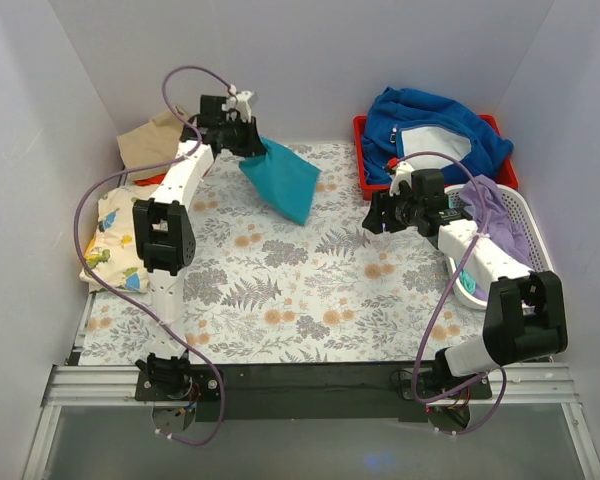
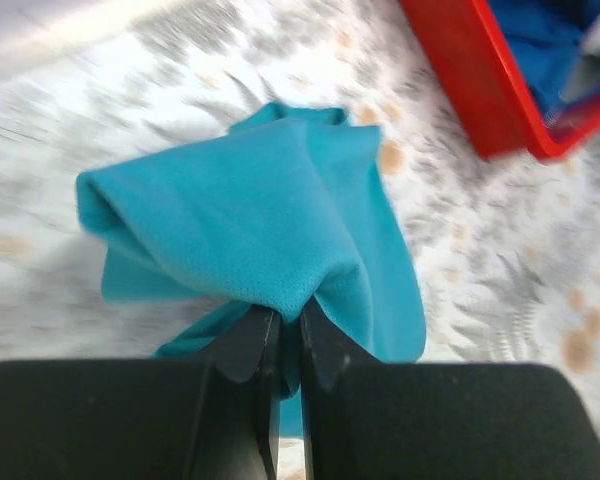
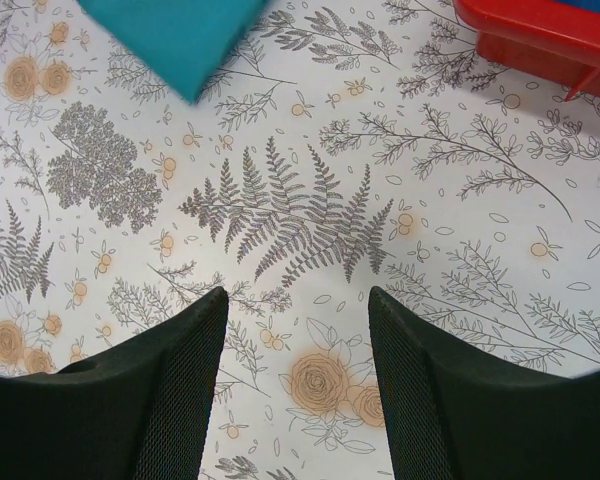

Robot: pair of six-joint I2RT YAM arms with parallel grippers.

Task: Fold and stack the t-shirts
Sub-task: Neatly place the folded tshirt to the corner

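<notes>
Right now the left gripper (image 2: 288, 322) is pinched tight on a bunched edge of the teal shirt (image 2: 250, 215), its jaws nearly meeting with only cloth between them. The shirt hangs from that pinch over the far middle of the table (image 1: 310, 290) as a compact, roughly folded flap; whether its lowest corner touches the floral cover cannot be told. The right gripper (image 3: 298, 297) holds nothing, its jaws spread wide above bare cover, near the red bin (image 3: 540, 40) that holds the blue fleece (image 1: 430, 125). At the far left lie a tan shirt (image 1: 150, 145) and a dinosaur shirt (image 1: 110, 235), and a lavender shirt (image 1: 500, 225) sits in the white basket (image 1: 535, 225) on the right. By my reading, the step is setting the teal shirt down, either flat for another fold or onto the left pile; the frames do not settle which. To do it well, the pinch should hold firm until the cloth is borne from below, since a single-point grip lets thin fabric unfurl. Lowering so the hanging edge lands first, then drawing the gripper away along the surface, would lay the layers flat, not heaped. The right arm is best held clear of the cloth, or brought in to pin a corner if the flap opens.
</notes>
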